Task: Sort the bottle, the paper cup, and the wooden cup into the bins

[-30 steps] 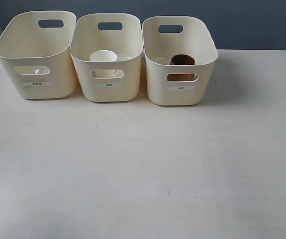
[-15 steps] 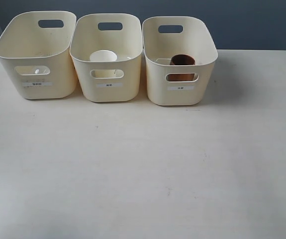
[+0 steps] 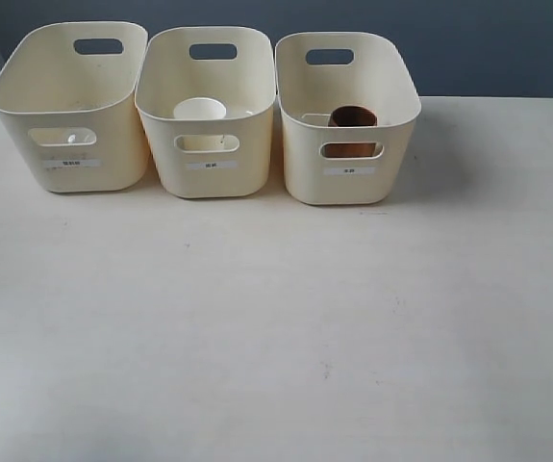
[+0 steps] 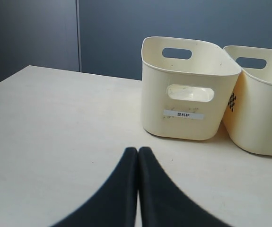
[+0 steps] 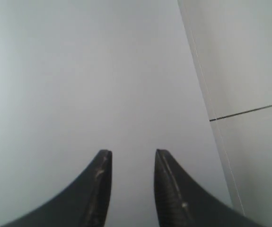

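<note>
Left claw pressed closed, bins beyond it, right claw parted, empty.

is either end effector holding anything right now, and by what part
Nothing is held. The left end effector is shut on nothing above the table; the right end effector is open with only blank surface between its fingers.

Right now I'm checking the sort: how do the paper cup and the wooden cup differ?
The paper cup is white; the wooden cup is dark reddish-brown. The paper cup stands in the middle bin, the wooden cup in the right bin. Both are upright, rims up, and show through their bins' front handle cut-outs.
</note>
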`<state>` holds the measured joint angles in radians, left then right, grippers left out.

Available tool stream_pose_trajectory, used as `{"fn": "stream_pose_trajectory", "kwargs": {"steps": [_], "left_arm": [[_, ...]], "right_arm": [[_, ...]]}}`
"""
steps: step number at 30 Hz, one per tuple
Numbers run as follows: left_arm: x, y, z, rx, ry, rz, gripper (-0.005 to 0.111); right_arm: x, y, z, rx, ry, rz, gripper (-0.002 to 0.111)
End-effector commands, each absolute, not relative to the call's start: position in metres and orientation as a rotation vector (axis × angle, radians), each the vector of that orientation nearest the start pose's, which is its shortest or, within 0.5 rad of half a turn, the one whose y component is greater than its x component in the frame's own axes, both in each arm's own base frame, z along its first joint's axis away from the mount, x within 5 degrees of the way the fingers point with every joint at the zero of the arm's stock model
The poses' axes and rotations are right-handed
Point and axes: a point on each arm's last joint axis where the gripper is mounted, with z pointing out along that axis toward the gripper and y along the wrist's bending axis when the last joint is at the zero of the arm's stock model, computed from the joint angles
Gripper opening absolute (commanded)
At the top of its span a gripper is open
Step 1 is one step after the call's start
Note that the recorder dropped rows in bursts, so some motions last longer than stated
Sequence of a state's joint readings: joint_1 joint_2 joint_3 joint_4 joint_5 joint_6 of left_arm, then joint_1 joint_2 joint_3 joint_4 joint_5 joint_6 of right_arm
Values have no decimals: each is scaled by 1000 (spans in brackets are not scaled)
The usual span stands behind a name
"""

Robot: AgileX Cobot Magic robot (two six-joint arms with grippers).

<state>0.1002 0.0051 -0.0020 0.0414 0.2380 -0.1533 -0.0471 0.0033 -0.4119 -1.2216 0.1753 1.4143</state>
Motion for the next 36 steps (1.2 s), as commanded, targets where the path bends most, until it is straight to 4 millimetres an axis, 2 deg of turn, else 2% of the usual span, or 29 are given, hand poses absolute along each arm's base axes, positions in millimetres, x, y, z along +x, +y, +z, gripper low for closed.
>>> {"fn": "stream_pose_trajectory", "kwargs": {"steps": [1, 6, 9, 23, 32, 36], "left_arm": [[55, 6, 192, -187, 1704, -4, 0], [55, 6, 192, -187, 1704, -4, 0], [55, 6, 192, -187, 1704, -4, 0], [55, 6, 192, -187, 1704, -4, 0], [55, 6, 192, -187, 1704, -4, 0], [55, 6, 192, -187, 1704, -4, 0]], "right_arm": [[24, -9, 312, 266, 1170, 24, 31], [41, 5, 276, 105, 1258, 70, 31], [47, 7, 260, 82, 1303, 91, 31], [55, 15, 222, 5, 1403, 159, 31], [53, 12, 231, 27, 1290, 155, 31], [54, 3, 229, 131, 1304, 144, 31]]}}
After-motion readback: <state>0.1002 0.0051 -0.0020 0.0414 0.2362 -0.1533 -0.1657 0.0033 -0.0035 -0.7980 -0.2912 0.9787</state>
